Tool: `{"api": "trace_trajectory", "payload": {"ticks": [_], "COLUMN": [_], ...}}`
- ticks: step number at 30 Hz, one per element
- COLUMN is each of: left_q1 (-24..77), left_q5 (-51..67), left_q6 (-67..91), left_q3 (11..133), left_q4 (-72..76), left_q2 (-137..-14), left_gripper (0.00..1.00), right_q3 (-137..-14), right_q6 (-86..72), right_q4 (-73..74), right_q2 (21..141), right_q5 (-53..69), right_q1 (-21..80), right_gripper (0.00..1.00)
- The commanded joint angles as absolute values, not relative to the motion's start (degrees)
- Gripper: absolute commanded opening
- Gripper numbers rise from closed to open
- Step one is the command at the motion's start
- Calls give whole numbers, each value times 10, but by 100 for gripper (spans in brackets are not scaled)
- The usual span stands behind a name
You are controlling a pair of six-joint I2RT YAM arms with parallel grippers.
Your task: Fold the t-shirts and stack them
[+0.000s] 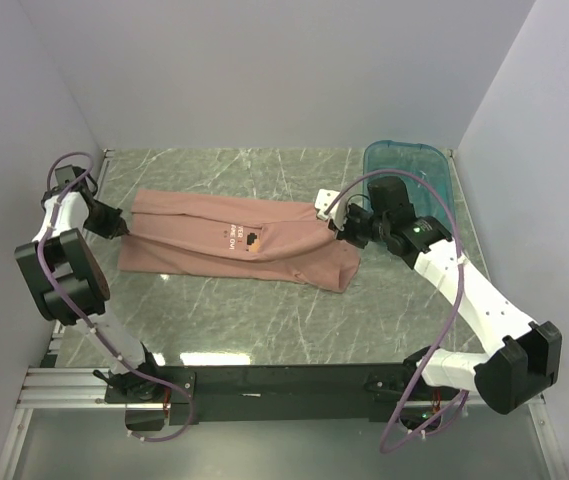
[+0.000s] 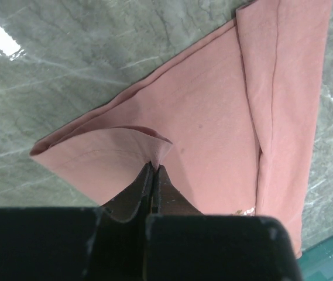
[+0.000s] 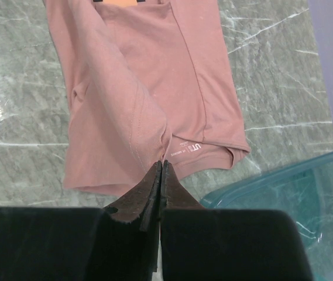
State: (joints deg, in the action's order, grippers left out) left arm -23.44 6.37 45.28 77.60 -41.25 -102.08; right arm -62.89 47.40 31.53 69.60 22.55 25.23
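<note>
A dusty salmon-pink t-shirt (image 1: 239,240) lies stretched lengthwise across the marble table top, partly folded, its small chest print facing up. My left gripper (image 1: 122,228) is at the shirt's left end and is shut on a raised fold of the t-shirt (image 2: 213,117); its tips (image 2: 154,165) pinch the cloth. My right gripper (image 1: 336,228) is at the right end, shut on the t-shirt (image 3: 137,76) beside the collar label, where the fabric puckers at its tips (image 3: 161,164). Only one shirt is in view.
A translucent teal plastic tub (image 1: 409,165) stands at the back right, close behind the right gripper; its rim (image 3: 283,187) also shows in the right wrist view. The small white piece (image 1: 326,200) by the shirt's right end is my right gripper's camera mount. Grey walls enclose the table.
</note>
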Motion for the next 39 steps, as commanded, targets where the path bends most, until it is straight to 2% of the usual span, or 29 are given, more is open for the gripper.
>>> {"api": "trace_trajectory", "payload": {"ticks": [1,39], "left_q1": [-229,-178], "left_q5": [46,15], "left_q6": [457,459], "left_q3": [811,990], "left_q4": [-407,-463], "left_q2": [-1037,-1189], "left_gripper": [0,0], "right_q3": [-661,-683], "right_q6": [471,460], "right_q4": [299,297], "right_q2": [705,758], "right_q5": [229,217], "right_q1": [246,228], "right_gripper": [0,0]}}
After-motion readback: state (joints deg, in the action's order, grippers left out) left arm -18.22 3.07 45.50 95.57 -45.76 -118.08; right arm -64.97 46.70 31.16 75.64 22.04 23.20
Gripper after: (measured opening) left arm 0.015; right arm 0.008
